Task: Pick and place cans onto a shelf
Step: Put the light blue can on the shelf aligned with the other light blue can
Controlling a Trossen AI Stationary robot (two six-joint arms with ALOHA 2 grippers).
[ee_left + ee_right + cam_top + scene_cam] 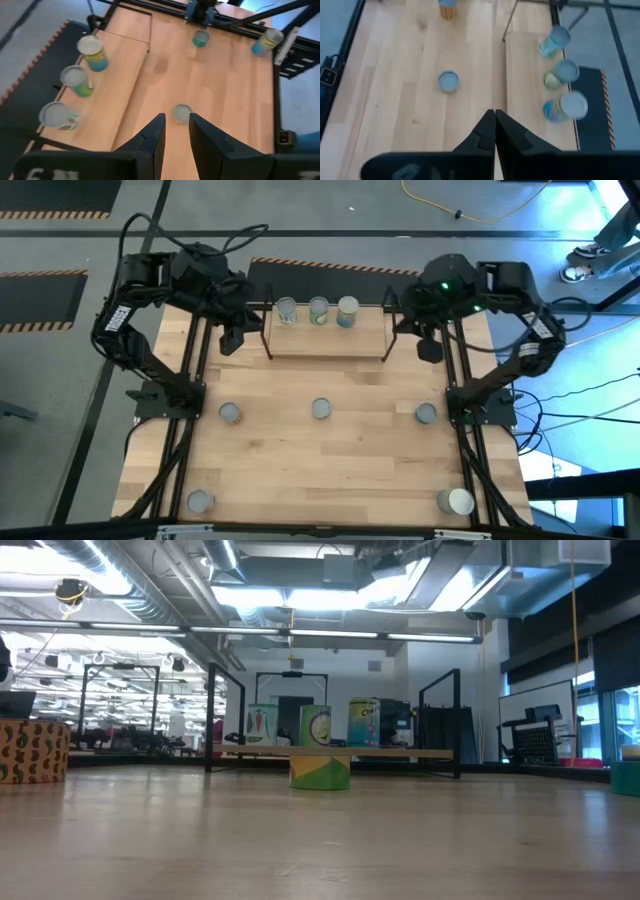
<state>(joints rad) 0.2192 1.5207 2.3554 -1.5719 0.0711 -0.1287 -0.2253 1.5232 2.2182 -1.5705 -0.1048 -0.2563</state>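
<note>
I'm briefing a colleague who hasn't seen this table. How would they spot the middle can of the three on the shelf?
Find the shelf at the table's far edge, between the two arms. Three cans stand in a row along its back edge; the middle can has a green side, while its neighbours show a pale side and a blue-yellow one.

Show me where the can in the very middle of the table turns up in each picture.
High view: middle can, table centre, before the shelf.
Low view: dead centre.
Left wrist view: just beyond the left gripper.
Right wrist view: beyond the right gripper.
Landmark: the shelf's three cans.
</note>
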